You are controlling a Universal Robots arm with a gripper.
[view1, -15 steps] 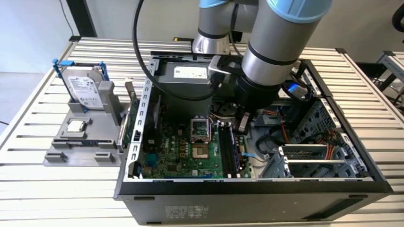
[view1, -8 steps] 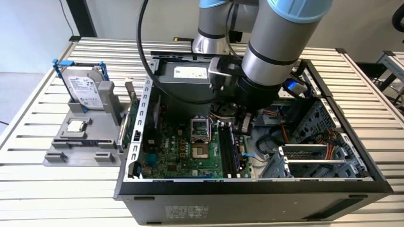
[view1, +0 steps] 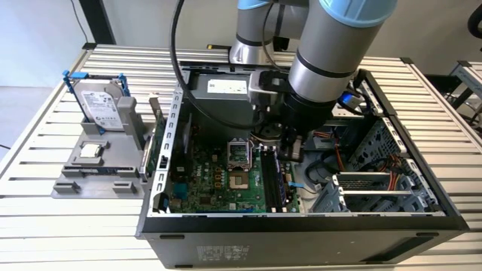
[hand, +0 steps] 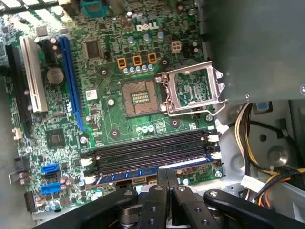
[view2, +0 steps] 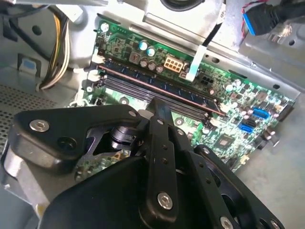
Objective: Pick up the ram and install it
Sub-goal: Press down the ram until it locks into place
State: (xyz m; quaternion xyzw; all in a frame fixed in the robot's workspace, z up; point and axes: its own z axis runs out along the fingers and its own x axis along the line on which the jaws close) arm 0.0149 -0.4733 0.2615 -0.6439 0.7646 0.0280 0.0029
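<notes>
The ram [hand: 128,174] stands on edge in the outermost of the motherboard's memory slots [hand: 147,152], lying along the slot; in the second wrist view it shows as a dark stick with a thin coppery top edge [view2: 143,81]. My gripper [hand: 167,177] is down inside the open computer case [view1: 421,186], directly over the middle of the ram. Its two black fingers are pressed together side by side along the stick's length, with their tips at or just above its top edge [view2: 160,106]. In the exterior view the gripper [view1: 294,151] hangs over the slots.
The processor socket [hand: 140,98] lies open with its metal frame [hand: 193,88] lifted beside the slots. Yellow and black cables [hand: 248,138] run close by. Outside the case, a grey stand [view1: 94,169] carries a silver hard drive [view1: 101,107] and a small square chip [view1: 90,151].
</notes>
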